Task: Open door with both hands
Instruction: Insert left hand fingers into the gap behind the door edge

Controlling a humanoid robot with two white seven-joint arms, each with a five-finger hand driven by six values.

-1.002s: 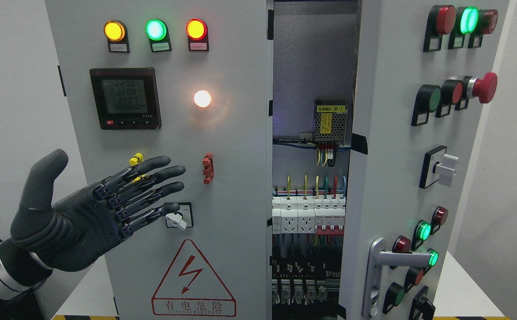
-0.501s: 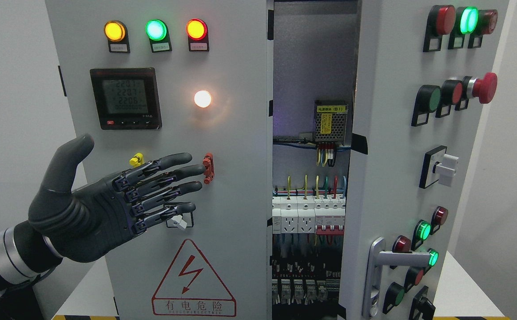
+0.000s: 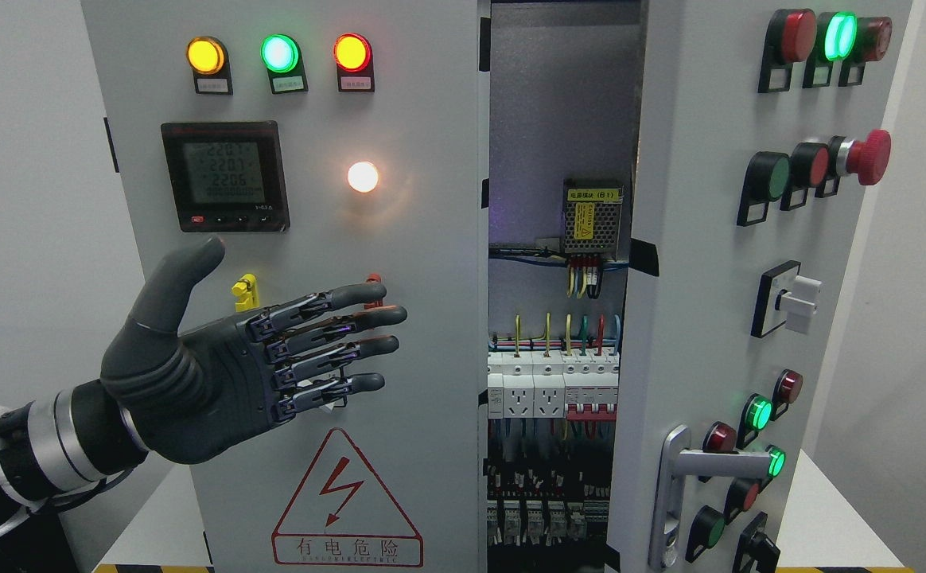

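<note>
Left robot hand [image 3: 272, 358], fingers spread and empty, hovers at lower left; next it likely must hook the left door [image 3: 431, 239] edge.

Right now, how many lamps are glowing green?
4. One in the top row of the left door, one at the right door's top, two low on it. The left hand may hide others.

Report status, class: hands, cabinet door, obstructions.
Left robot hand open, flat before left panel. Right out of view. Right door ajar, handle untouched. Nothing blocking.
</note>
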